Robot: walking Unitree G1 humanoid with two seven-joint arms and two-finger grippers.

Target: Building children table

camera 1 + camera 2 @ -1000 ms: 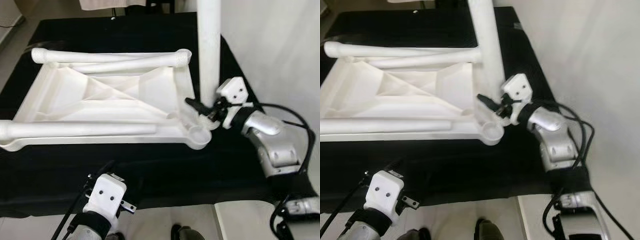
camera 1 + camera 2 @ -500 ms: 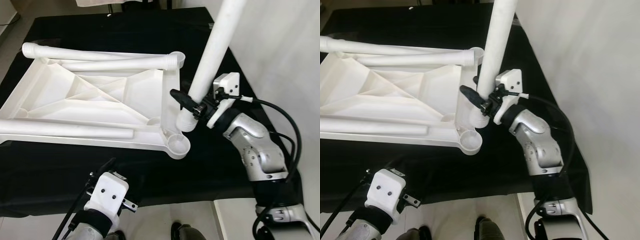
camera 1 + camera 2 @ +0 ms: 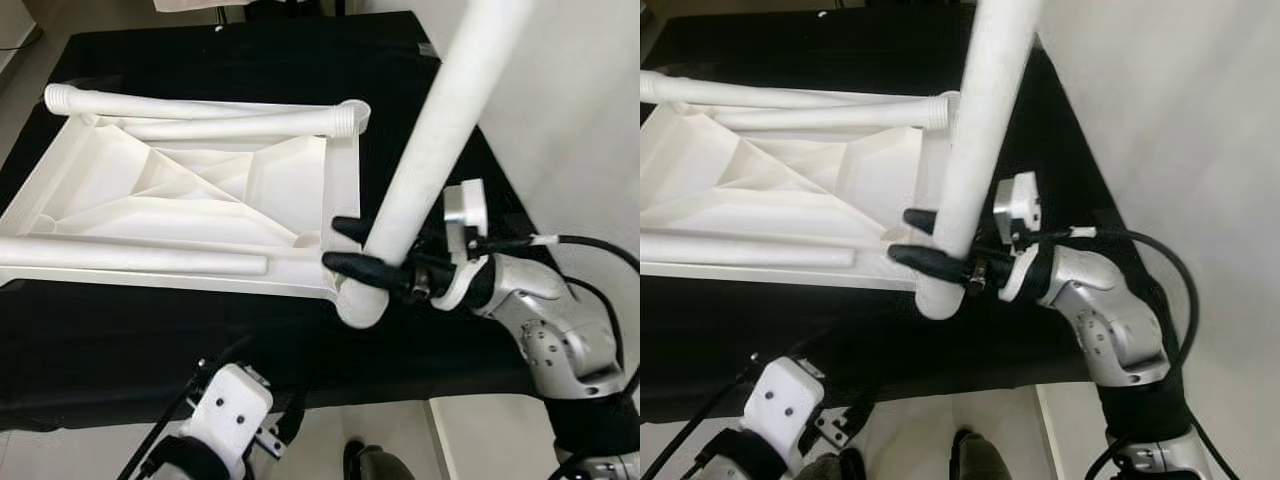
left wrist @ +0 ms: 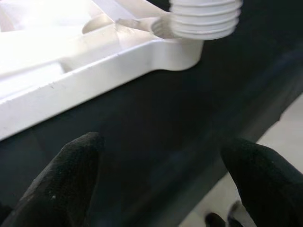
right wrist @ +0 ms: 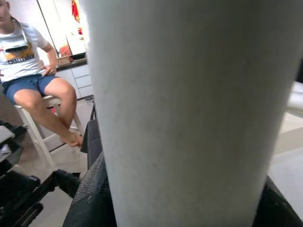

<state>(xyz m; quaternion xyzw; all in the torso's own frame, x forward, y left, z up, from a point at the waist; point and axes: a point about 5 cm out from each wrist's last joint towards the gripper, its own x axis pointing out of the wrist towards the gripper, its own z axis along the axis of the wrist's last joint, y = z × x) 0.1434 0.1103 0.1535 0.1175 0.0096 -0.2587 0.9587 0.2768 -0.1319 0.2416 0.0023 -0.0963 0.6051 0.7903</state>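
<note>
The right tool (image 3: 360,245) clamped a white plastic table leg (image 3: 440,130), tilted, its threaded end over the upturned white plastic tabletop's (image 3: 190,190) corner socket. The left tool (image 4: 156,175) hung spread wide below.

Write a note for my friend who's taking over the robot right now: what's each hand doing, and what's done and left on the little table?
Right gripper: fingers shut on the white leg, tilted, its threaded end at the near-right corner socket of the upside-down tabletop.
Left gripper: fingers open, holding nothing, low by the near edge of the black cloth.
Done: nothing looks screwed in; three other legs lie on the tabletop.
Left: straighten this leg, screw it in, then fit the others.
</note>
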